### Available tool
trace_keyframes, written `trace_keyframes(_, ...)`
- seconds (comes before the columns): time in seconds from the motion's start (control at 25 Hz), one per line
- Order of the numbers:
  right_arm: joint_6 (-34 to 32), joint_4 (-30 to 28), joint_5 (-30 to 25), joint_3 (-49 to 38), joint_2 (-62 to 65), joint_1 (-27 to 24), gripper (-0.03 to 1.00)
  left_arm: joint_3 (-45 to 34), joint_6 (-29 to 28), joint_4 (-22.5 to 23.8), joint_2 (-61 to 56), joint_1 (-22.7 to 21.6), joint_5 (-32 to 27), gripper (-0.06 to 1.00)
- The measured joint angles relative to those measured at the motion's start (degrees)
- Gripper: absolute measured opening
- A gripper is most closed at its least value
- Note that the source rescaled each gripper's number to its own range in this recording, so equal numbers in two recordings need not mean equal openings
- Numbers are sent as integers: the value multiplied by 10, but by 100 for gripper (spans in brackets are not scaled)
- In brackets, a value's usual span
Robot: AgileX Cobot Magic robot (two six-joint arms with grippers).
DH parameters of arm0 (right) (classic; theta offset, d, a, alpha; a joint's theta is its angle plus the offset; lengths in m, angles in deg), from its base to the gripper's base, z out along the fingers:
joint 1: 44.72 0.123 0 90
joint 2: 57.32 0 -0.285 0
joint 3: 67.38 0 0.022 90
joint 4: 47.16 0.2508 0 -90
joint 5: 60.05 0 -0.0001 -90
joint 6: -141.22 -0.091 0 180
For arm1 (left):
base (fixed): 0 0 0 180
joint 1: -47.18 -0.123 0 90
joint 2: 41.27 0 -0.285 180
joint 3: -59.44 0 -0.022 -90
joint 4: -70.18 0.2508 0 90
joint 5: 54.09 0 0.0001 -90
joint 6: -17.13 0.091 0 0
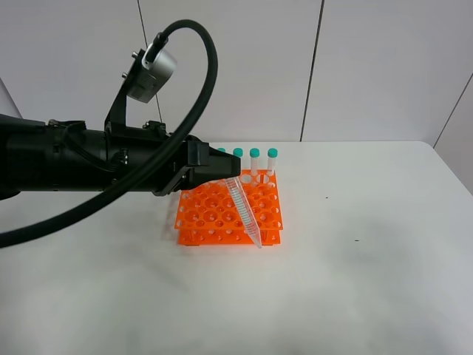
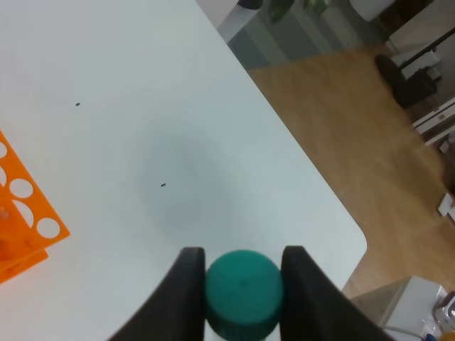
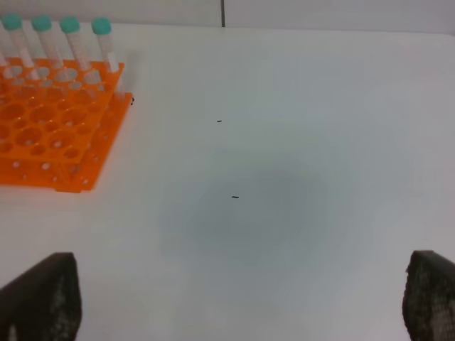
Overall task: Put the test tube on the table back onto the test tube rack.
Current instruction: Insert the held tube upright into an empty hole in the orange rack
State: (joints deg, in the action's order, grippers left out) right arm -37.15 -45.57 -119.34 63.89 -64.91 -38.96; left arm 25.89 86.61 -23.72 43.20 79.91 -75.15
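High view: I'm watching the left gripper [image 1: 222,176] holding the test tube [image 1: 245,214] tilted over the test tube rack [image 1: 203,211], its tip hanging near the front edge and not seated in any hole.

Left wrist: the fingers [image 2: 186,298] are clamping the teal cap [image 2: 242,291].

Right wrist: the right gripper [image 3: 238,305] is hovering spread wide and empty over the table [image 3: 284,177].

I'm judging the pickup done, with insertion left.

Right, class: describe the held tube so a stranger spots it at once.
Find the orange test tube rack on the white table. Over its near edge slants one test tube, in the left gripper; the other tubes stand upright at the back.
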Motion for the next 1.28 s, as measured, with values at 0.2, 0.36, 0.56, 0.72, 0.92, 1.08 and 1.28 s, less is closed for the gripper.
trace_keyframes(0.2, 0, 2, 0, 0, 0, 0, 99, 0, 0, 0, 0, 0, 0, 0)
trace_keyframes(0.36, 0, 2, 0, 0, 0, 0, 99, 0, 0, 0, 0, 0, 0, 0)
trace_keyframes(0.56, 0, 2, 0, 0, 0, 0, 99, 0, -8, 0, -15, -6, 0, 0)
trace_keyframes(0.72, 0, 2, 0, 0, 0, 0, 99, 0, -20, 0, -63, -23, 0, 0)
trace_keyframes(0.92, 0, 2, 0, 0, 0, 0, 99, 0, -24, 20, -131, -28, -1, 0)
trace_keyframes(1.08, 0, 2, 0, 0, 0, 0, 99, 0, -24, 73, -175, -28, 21, 0)
trace_keyframes(1.28, 0, 2, 0, 0, 0, 0, 99, 0, -31, 218, -186, -28, 74, 0)
